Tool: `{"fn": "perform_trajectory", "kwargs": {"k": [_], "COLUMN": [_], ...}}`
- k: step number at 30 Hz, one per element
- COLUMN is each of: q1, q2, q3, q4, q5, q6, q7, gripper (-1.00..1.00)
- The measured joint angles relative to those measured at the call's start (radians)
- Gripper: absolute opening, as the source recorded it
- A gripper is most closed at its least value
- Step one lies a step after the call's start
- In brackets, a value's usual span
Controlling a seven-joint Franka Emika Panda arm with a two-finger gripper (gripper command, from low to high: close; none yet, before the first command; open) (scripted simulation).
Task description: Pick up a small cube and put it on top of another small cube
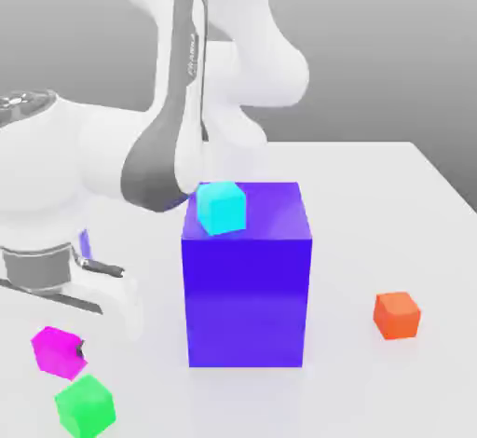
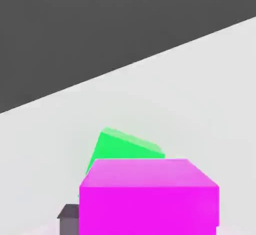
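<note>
Cube (image 1: 58, 350), the pink one, sits low at the exterior view's left with my tool (image 1: 74, 345) pinched shut on it, just above the desk (image 1: 391, 203), green cube (image 1: 86, 405) right beside it, so I reckon lift first, then across.

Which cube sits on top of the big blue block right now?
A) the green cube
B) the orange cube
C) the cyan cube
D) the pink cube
C: the cyan cube rests on the blue block near its top front edge, while the green cube and orange cube are down at table level and the pink cube is held up in the gripper.
</note>
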State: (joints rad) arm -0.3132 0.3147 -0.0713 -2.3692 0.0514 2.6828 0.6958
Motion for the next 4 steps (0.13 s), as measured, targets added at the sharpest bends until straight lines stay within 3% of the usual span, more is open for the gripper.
{"fn": "perform_trajectory", "kwargs": {"k": [1, 4], "q1": [-0.002, -0.002], "q2": [0.023, 0.023], "q3": [0.003, 0.003], "q4": [0.001, 0.001], "q5": [0.003, 0.003], "q6": [0.022, 0.022], "q7": [-0.003, -0.003], "gripper": [1.00, 1.00]}}
